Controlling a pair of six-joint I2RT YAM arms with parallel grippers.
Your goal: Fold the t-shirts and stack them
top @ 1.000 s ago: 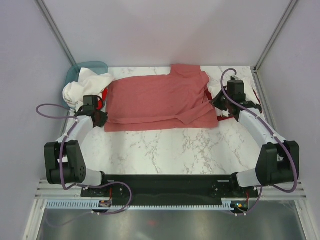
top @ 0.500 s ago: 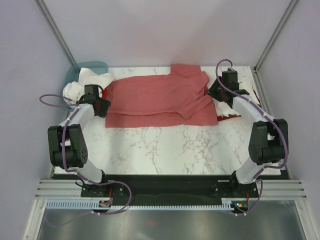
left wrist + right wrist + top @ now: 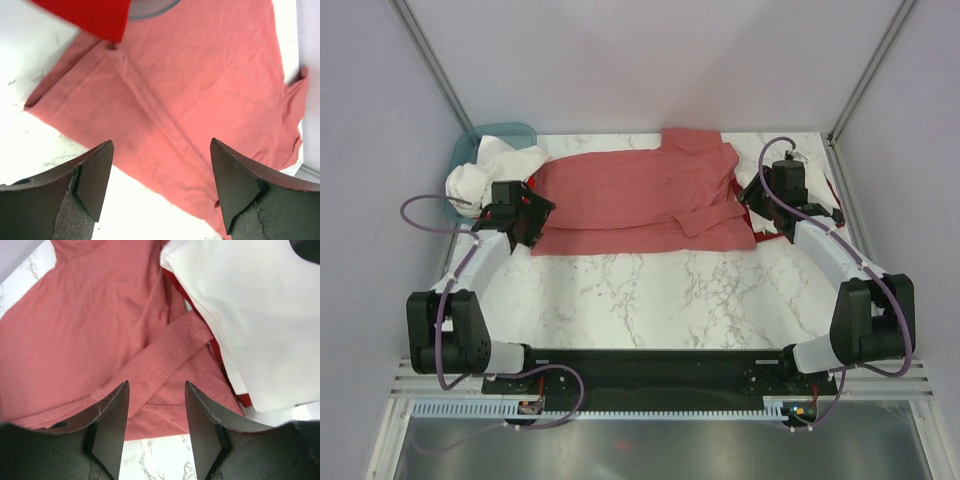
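Near edge: 2 arm bases on a black bar [image 3: 650, 362], with a slotted metal rail [image 3: 650, 408] in front. The desk [image 3: 650, 300] is white marble with grey veining.

Left arm runs up the left side, elbow folded low. The left hand [image 3: 532, 212] is over the shirt's left edge, jaws spread wide, gripping nothing. Right arm arcs up the right side. The right hand [image 3: 752, 197] is over the shirt's right edge, jaws apart, nothing held. Its wrist view shows a folded-in sleeve [image 3: 170, 347] below the gap.

The salmon-red t-shirt [image 3: 640, 195] lies flat across the far half of the desk, collar toward the far right, with a fold line along its near edge. A white t-shirt [image 3: 250, 315] lies on a red t-shirt [image 3: 218, 352] just right of it. There's bright red cloth [image 3: 85, 12] by the left hand.

Far-left corner: teal basket [image 3: 470, 142] with white shirts [image 3: 485, 170] spilling out. Walls are pale lilac, with 2 metal frame posts at the far corners.
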